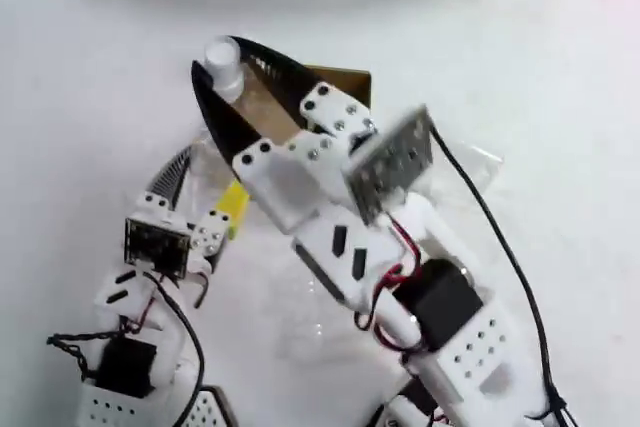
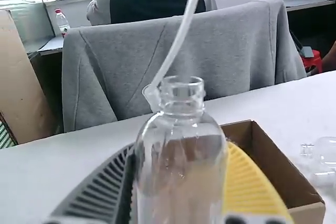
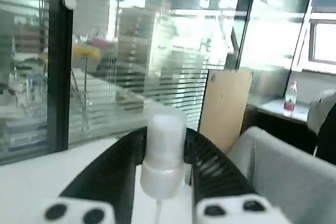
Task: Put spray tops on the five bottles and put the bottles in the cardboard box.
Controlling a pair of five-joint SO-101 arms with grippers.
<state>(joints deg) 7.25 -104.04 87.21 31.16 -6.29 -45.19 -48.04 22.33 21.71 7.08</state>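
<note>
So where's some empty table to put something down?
The table is bare along the far edge and left of the right hand holding the spray top. Past the cable on the right looks bare too. Crowded middle: the box, the bottle in the left hand.

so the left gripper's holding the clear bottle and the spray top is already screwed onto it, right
Not screwed on. The left wrist view shows the bottle in the left gripper with its neck bare; the spray top sits in the right gripper.
</note>
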